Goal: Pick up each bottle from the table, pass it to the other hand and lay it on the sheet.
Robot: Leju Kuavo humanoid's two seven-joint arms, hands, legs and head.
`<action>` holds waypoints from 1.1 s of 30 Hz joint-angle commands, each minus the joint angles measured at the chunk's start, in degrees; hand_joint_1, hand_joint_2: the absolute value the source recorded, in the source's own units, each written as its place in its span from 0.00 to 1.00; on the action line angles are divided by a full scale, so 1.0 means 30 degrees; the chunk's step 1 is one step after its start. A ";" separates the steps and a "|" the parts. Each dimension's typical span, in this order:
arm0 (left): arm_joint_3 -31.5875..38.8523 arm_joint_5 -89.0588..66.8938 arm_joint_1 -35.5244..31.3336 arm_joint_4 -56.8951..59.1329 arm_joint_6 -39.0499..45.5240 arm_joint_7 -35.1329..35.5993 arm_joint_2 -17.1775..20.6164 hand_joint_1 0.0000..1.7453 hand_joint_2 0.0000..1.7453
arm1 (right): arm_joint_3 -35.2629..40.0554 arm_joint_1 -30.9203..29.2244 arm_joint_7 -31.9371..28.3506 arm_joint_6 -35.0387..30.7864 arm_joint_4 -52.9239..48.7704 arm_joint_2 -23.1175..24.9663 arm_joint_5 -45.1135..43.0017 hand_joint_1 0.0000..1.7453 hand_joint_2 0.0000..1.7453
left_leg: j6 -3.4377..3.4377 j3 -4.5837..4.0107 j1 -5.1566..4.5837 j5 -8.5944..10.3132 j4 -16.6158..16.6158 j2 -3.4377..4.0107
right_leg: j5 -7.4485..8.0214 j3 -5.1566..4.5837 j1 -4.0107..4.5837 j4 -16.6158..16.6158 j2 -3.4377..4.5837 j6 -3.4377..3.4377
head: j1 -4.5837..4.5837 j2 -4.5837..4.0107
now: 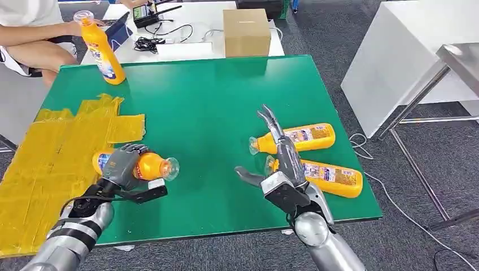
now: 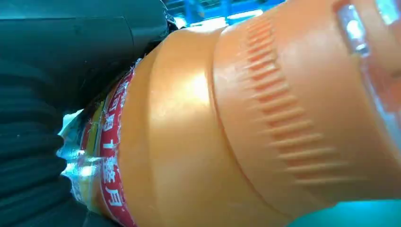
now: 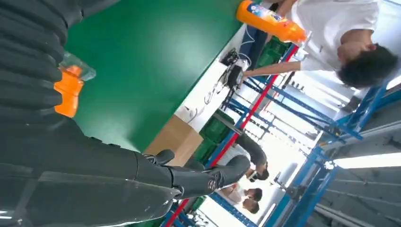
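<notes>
Glossy orange ribbed-neck bottle [image 1: 148, 166] in left hand [image 1: 125, 165]

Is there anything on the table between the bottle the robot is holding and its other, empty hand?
No. In the head view, only bare green table lies between the bottle gripped by the left hand and the open right hand.

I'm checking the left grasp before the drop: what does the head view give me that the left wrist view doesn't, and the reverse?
Head view alone: the yellow sheet, the right hand open above two lying bottles, and a standing bottle at the far corner of the green table. Left wrist view alone: the ribbed neck and red label edge of the held bottle close up. Both: that bottle, gripped by the left hand.
</notes>
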 commanded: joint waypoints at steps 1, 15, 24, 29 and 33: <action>-0.0874 -0.0018 -0.1294 0.3754 -0.0657 0.0810 0.0608 1.00 1.00 | -0.1104 0.0506 -0.0120 0.0158 -0.0603 -0.0313 0.0013 0.00 1.00 | -0.0017 0.0102 -0.0004 -0.0035 -0.0015 0.0031 | -0.0027 0.0093 0.0000 -0.0011 0.0012 0.0007 | 0.0000 0.0000; -0.1283 -0.5143 -0.2515 0.5919 0.1263 0.8582 0.0475 1.00 1.00 | -0.1872 0.1063 0.0061 0.0351 -0.0498 0.0408 0.0201 0.00 1.00 | -0.0080 0.0171 0.0028 -0.0075 -0.0016 0.0299 | 0.0031 0.0064 0.0038 0.0007 0.0313 -0.0046 | -0.0007 0.0000; -0.0143 -0.4689 -0.2407 0.6410 0.0106 0.8331 0.0080 1.00 1.00 | -0.1843 0.0826 0.0213 0.0437 -0.0150 0.0622 0.0431 0.00 1.00 | -0.0076 0.0116 0.0066 -0.0049 -0.0018 0.0148 | 0.0024 0.0061 0.0061 0.0006 0.0188 -0.0047 | 0.0000 0.0000; -0.0143 -0.4689 -0.2407 0.6410 0.0106 0.8331 0.0080 1.00 1.00 | -0.1843 0.0826 0.0213 0.0437 -0.0150 0.0622 0.0431 0.00 1.00 | -0.0081 0.0129 0.0065 -0.0049 -0.0025 0.0135 | 0.0026 0.0078 0.0056 -0.0002 0.0184 -0.0048 | 0.0000 0.0000; -0.0143 -0.4689 -0.2407 0.6410 0.0106 0.8331 0.0080 1.00 1.00 | -0.1843 0.0826 0.0213 0.0437 -0.0150 0.0622 0.0431 0.00 1.00 | -0.0081 0.0121 0.0064 -0.0043 -0.0025 0.0129 | 0.0030 0.0071 0.0060 -0.0001 0.0181 -0.0050 | 0.0000 0.0000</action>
